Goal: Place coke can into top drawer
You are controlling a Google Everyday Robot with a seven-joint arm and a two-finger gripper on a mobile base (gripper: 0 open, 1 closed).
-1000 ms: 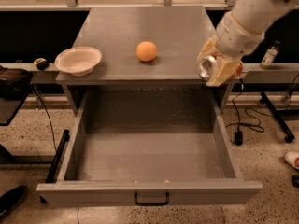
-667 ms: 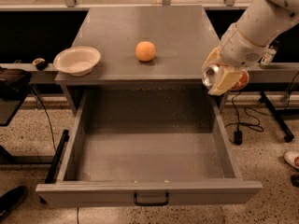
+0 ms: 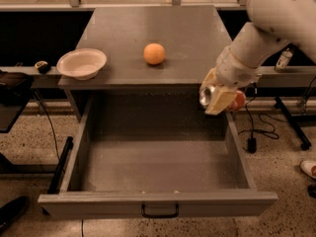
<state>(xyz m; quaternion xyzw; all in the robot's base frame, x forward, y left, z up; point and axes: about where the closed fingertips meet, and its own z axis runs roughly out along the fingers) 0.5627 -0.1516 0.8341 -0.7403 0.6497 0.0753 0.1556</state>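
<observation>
My gripper (image 3: 218, 97) is shut on the coke can (image 3: 236, 100), a red can held on its side with its silver end (image 3: 206, 96) facing left. It hangs just past the cabinet's front edge, over the right rear part of the open top drawer (image 3: 158, 201). The drawer is a wide grey metal box pulled fully out, with a black handle (image 3: 160, 211) at the centre of its front panel. Its inside holds nothing visible. My white arm comes in from the upper right.
On the grey cabinet top (image 3: 148, 38) sit an orange round fruit (image 3: 154, 54) in the middle and a white bowl (image 3: 81, 63) at the left front edge. Cables and a stand leg lie on the floor to the right.
My gripper with the coke can has moved down and slightly forward, from the cabinet top's right edge to a spot over the drawer's right rear corner.
</observation>
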